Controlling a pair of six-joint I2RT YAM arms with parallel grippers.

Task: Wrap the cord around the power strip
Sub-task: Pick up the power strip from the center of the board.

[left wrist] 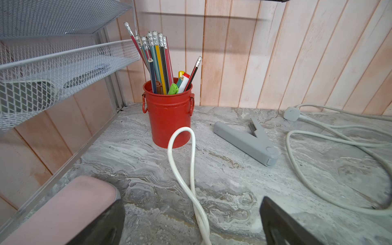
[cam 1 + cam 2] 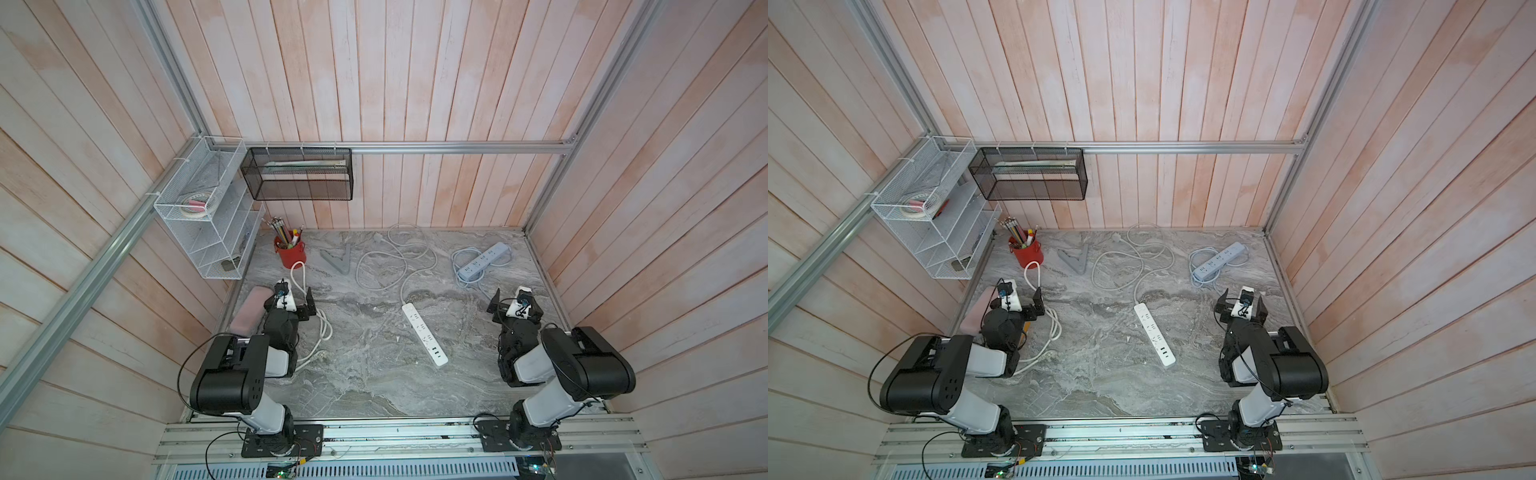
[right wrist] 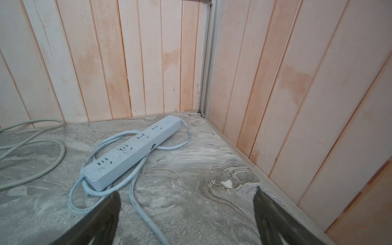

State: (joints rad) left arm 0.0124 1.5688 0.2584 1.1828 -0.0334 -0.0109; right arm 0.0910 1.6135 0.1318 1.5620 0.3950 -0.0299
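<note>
— Grey marbled tabletop (image 2: pixel 374 382), walled in by pale planks, and the white power strip (image 2: pixel 424 334) is seen lying flat near the centre, slanted from 11 to 5 o'clock. Its cord (image 2: pixel 402 291) is sprawled in loose, crossing loops towards 12 o'clock, where the plug (image 2: pixel 377 237) is found by the back wall. Nothing has been wound yet.

— And the claws? The left gripper (image 1: pixel 192 201), parked at 9 o'clock, is spread fully wide with nothing held; the right gripper (image 3: pixel 186 193), at 3 o'clock, is likewise gaping and empty.

— Trouble can be expected, though. A second white cable (image 1: pixel 192 159) is laid right between the left jaws, so the wrong line could be pinched.

— Agreed, and a blue power strip (image 3: pixel 135 148) at 2 o'clock, with its own blue lead (image 3: pixel 135 204) already looped about it, could be mistaken for the target.

— On that smooth top the strip may be dragged or spun if the cord is pulled while the body is not pinned.

— The crossed loops could be drawn into a knot, and the grey stapler (image 2: pixel 338 259) at 11 o'clock, just beside the loops, might be snagged and swept towards the red pencil pot (image 2: pixel 291 253).

— A slack wrap would be shed the moment it is released, too.
</note>
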